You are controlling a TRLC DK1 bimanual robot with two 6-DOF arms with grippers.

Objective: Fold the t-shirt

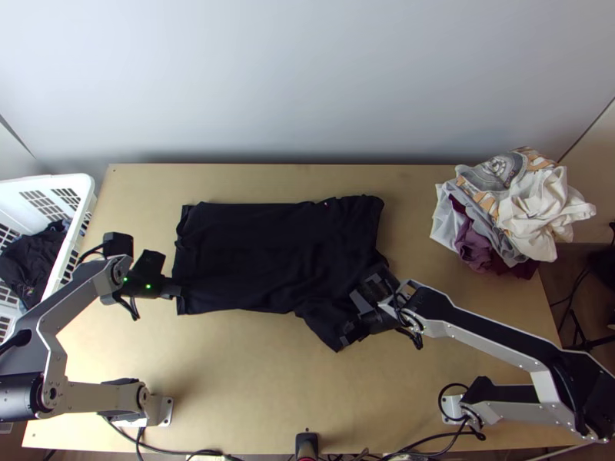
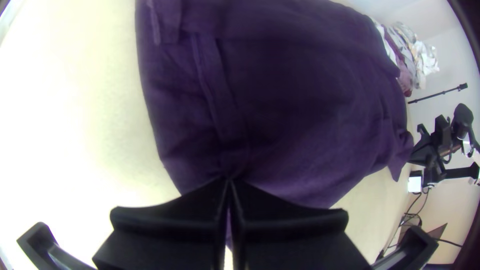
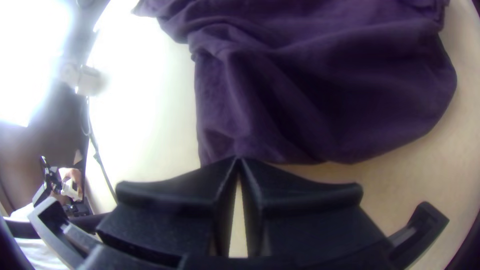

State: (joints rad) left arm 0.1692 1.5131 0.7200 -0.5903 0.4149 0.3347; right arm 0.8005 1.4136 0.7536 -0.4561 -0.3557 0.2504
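The dark t-shirt point(image 1: 261, 253) lies mostly flat across the table in a long shape, with wrinkles and a loose part slanting toward the near edge at its right end. My left gripper point(image 1: 175, 292) is at the near corner of its left end. In the left wrist view, the left gripper point(image 2: 228, 181) is shut on the t-shirt point(image 2: 300, 100) beside a seam. My right gripper point(image 1: 360, 316) is over the slanting part at the right. The right wrist view has the right gripper point(image 3: 238, 160) shut on the edge of the wrinkled t-shirt point(image 3: 320, 95).
A pile of pale, grey and maroon clothes point(image 1: 507, 207) sits at the table's back right corner. At the left stands a white basket point(image 1: 84, 184) with dark cloth inside. Cables point(image 1: 192, 452) run along the near edge. Bare table point(image 1: 238, 369) lies between the arm bases.
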